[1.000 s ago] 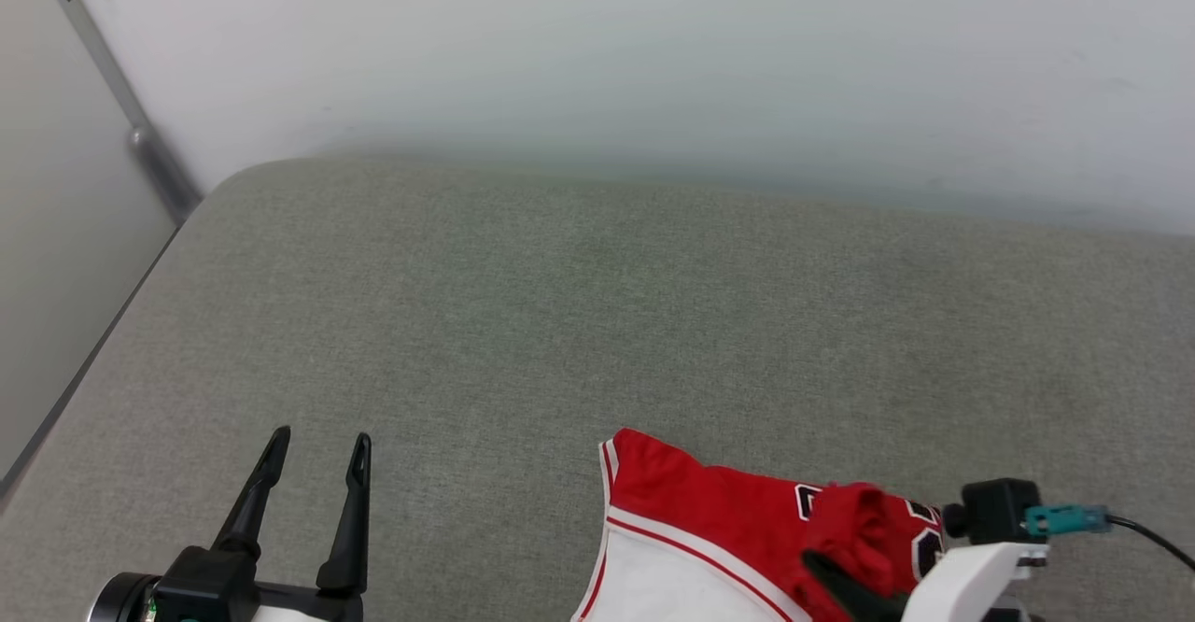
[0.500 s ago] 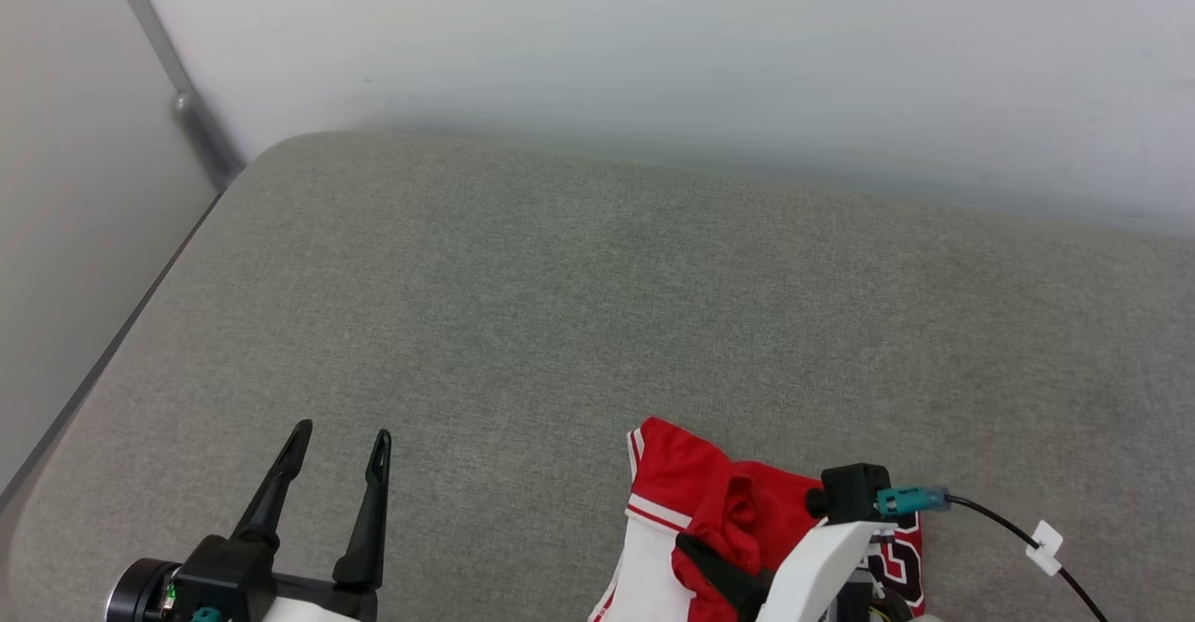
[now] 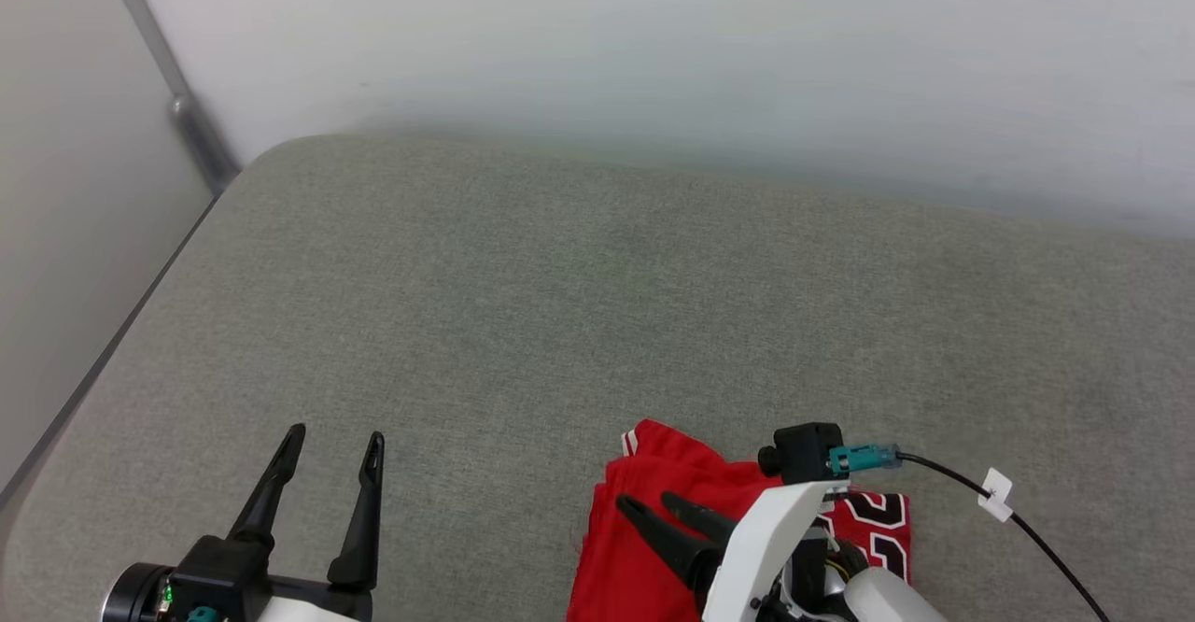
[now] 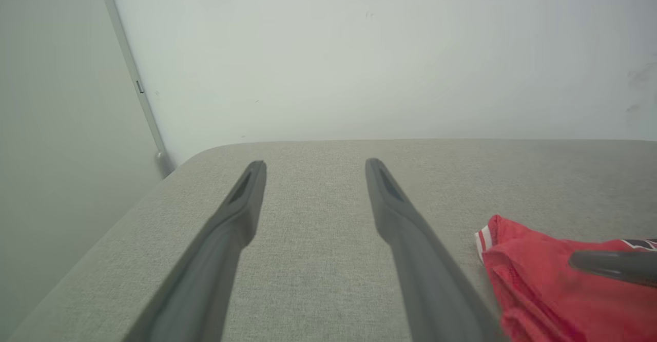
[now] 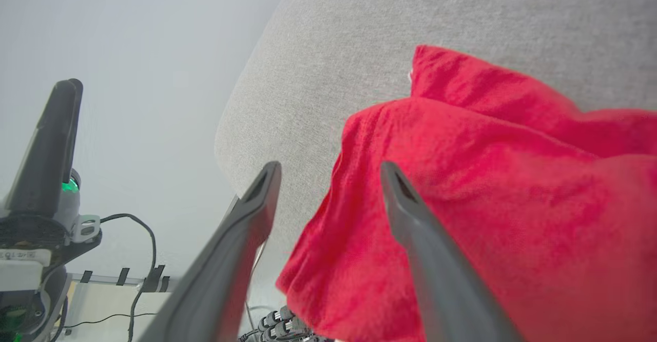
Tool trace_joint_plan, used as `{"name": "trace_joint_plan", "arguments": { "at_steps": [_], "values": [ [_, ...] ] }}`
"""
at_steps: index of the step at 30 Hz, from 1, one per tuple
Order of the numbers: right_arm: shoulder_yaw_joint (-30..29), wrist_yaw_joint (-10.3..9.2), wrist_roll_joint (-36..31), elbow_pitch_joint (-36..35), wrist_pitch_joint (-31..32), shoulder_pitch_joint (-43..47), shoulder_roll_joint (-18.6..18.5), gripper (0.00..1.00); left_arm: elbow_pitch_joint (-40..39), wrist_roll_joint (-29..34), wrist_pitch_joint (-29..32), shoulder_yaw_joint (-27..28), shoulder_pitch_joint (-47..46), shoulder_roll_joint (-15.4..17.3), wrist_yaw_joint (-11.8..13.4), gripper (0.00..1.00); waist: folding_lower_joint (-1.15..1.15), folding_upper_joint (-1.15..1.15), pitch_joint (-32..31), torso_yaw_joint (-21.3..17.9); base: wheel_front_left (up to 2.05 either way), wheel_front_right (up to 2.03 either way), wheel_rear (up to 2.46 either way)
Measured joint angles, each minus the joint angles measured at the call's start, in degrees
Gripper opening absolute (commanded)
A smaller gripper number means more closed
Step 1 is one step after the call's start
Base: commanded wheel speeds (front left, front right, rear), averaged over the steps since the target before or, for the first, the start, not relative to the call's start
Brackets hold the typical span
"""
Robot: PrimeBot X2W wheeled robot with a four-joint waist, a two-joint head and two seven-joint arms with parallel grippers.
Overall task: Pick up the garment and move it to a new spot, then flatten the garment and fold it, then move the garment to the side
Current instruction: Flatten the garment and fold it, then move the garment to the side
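Finding: the garment [image 3: 667, 463], a bright red jersey, now lies released and folded over on itself at the near edge of the bench [image 3: 597, 323]. The right hand [image 3: 647, 501], clamped on it a moment ago, hovers over it with fingers apart. The flattening appears complete and finishing the fold is due next. The left hand [image 3: 336, 433] is idle, fingers apart. The white wall [image 3: 653, 43] stands behind the grey fabric-covered bench.
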Motion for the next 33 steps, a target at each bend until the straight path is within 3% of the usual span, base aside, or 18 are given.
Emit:
{"name": "trace_joint_plan", "arguments": {
  "at_steps": [5, 10, 13, 17, 22, 27, 33],
  "values": [
    [-2.16, 0.0, -4.98, -1.69, 0.11, -1.62, 0.02, 1.0, -0.16, 0.0, -0.01, 0.25, 0.13, -0.04, 0.0, 1.0, 0.0, 0.0, -0.76, -1.56, 0.0, 0.0, 0.0],
    [-9.65, 0.0, -21.54, -5.5, -0.56, -4.51, -0.56, 1.0, -0.7, -0.01, -0.02, 0.34, 0.19, -0.08, 0.0, 1.0, 0.0, 0.0, -0.93, -3.72, 0.0, 0.0, 0.0],
    [-13.28, 0.01, -34.0, -9.66, -3.34, -5.67, -4.38, 1.0, -1.38, 0.12, -0.08, 0.01, -0.03, -0.48, 0.0, 1.0, 0.0, 0.0, -0.68, -4.89, 0.0, 0.0, 0.0],
    [-18.91, 0.01, -44.02, -14.46, -6.98, -4.81, -7.9, 1.0, -1.93, 0.12, -0.09, -0.13, -0.79, -0.99, 0.0, 1.0, 0.0, 0.0, -0.1, -5.96, 0.0, 0.0, 0.0],
    [-25.97, 0.02, -47.87, -20.12, -11.66, 0.38, -9.01, 1.0, -2.05, 0.07, -0.09, -0.34, -1.26, -1.42, 0.0, 1.0, 0.0, 0.0, 0.48, -6.81, 0.0, 0.0, 0.0],
    [-32.83, 0.01, -46.14, -25.93, -16.06, 7.77, -6.79, 1.0, -2.91, -0.43, -0.09, -0.6, -1.33, -1.83, 0.0, 1.0, 0.0, 0.0, 0.79, -7.22, 0.0, 0.0, 0.0],
    [-34.59, 0.01, -45.98, -30.61, -19.14, 15.37, -4.13, 1.0, -3.69, -1.09, -0.09, -0.94, -0.22, -1.66, 0.0, 1.0, 0.0, 0.0, 0.84, -7.82, 0.0, 0.0, 0.0]
  ]
}}
